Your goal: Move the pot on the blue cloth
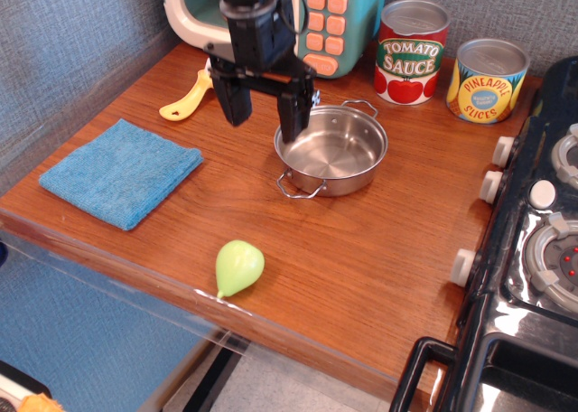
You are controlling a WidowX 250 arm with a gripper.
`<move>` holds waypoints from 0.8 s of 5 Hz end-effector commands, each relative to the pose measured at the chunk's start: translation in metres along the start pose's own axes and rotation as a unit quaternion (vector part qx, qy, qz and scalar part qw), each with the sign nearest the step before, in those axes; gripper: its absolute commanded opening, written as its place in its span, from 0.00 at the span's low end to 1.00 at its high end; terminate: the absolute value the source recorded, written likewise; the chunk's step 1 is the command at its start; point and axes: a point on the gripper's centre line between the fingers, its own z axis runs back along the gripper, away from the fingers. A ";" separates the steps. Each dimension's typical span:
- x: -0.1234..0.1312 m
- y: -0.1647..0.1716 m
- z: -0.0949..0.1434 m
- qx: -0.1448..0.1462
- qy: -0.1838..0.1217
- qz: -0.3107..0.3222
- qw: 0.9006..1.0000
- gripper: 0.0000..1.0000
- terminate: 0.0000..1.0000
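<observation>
The shiny steel pot (331, 150) with two wire loop handles sits on the wooden counter, right of centre. The light-blue cloth (120, 171) lies flat at the counter's left front. My black gripper (264, 116) is open and empty. It hangs just left of the pot, with its right finger over the pot's left rim and its left finger over bare wood. The pot and the cloth are well apart.
A yellow handle (185, 102) lies behind my gripper on the left. A green pear (238, 266) sits near the counter's front edge. A tomato sauce can (411, 51) and a pineapple can (488, 79) stand at the back right. A toy microwave (323, 14) stands behind. A black stove (533, 249) borders the right.
</observation>
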 end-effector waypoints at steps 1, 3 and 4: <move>0.026 0.025 0.003 0.005 -0.050 0.016 0.999 1.00 0.00; 0.034 0.000 -0.018 -0.004 -0.056 0.014 0.998 1.00 0.00; 0.036 -0.006 -0.034 0.006 -0.037 0.007 0.999 1.00 0.00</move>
